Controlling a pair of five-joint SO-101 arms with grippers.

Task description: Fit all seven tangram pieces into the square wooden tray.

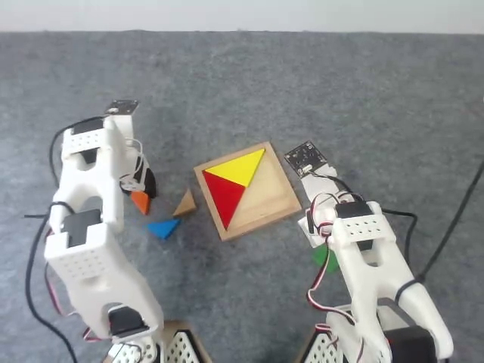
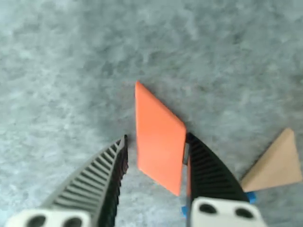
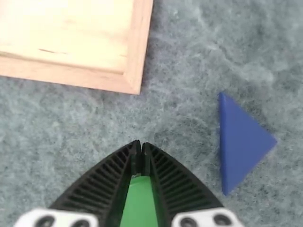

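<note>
Orange piece (image 2: 160, 142) lies between left claw's (image 2: 156, 138) spread fingers.

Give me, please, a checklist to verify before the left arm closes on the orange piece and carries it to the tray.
1. Left gripper open around the orange piece: ok.
2. Both fingers against the piece: not ok; one finger is at its edge, the other stands apart.
3. Free room in the wooden tray: ok; the yellow triangle and the red triangle fill about half.
4. Tan triangle outside the fingers: ok, it lies near but not between them.
5. Right gripper outside the tray: ok, shut.
6. Green piece held by it: cannot tell.
</note>
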